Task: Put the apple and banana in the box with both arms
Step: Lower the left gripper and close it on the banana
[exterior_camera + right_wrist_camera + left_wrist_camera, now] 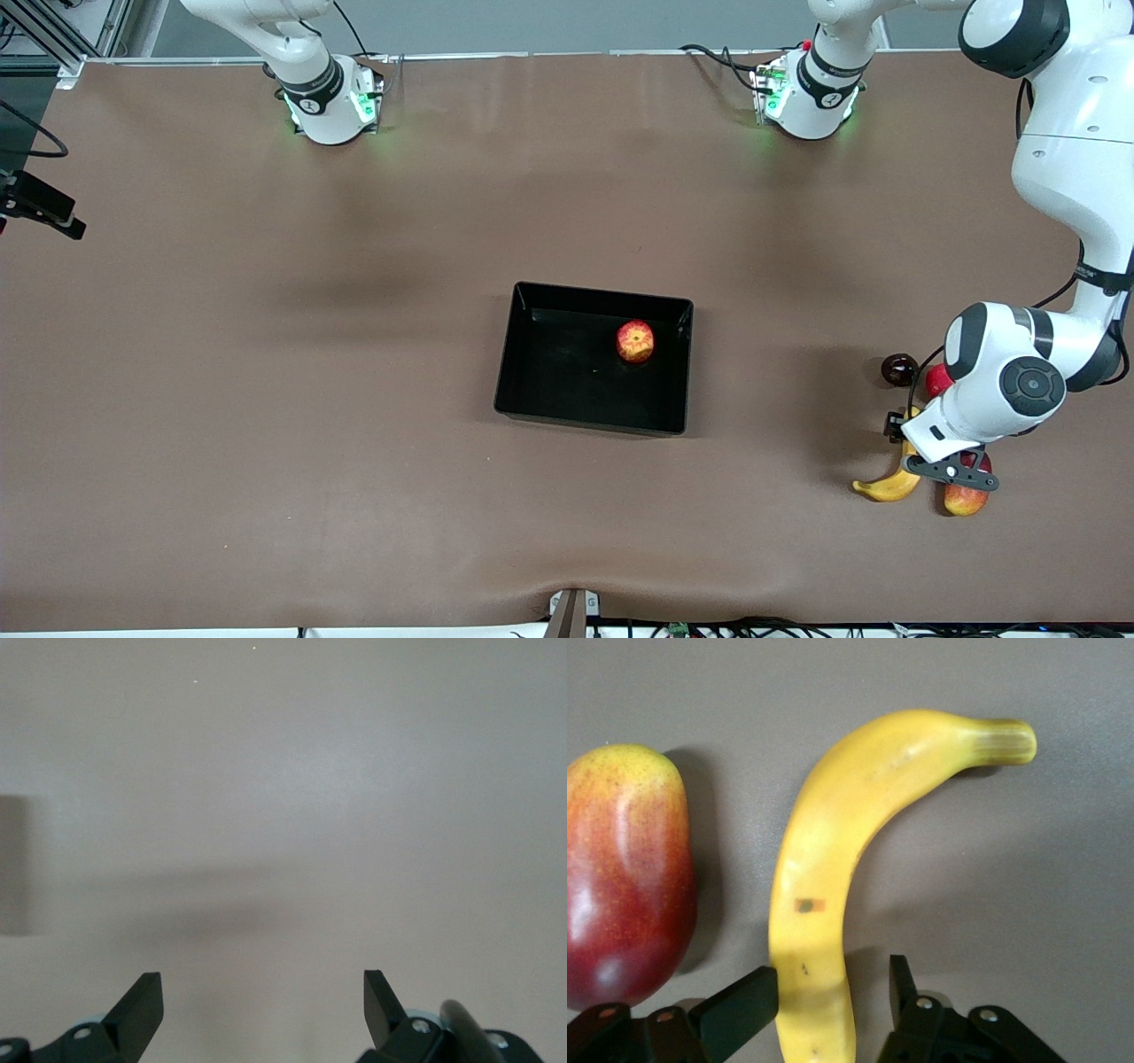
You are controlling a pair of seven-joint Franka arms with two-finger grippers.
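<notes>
While the apple (635, 341) lies in the box (508, 354), the banana (889, 484) rests on the surface at the left arm's end, under the left gripper (921, 456). Left wrist view: jaws half-closed astride the banana's (833, 877) thick end, one finger (744, 1001) touching, across its long axis; mango (625, 868) beside. Right wrist view: right gripper (263, 997) waits, jaws wide, empty.

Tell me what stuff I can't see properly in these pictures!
- Banana: in the front view the left arm covers its middle; in the left wrist view its lower end is cut off by the edge.
- Mango: cut off by the left wrist view's edge; partly under the left gripper in front view.
- Red round fruit: partly hidden by the left arm.
- Right gripper: out of the front view; only its fingertips show.
</notes>
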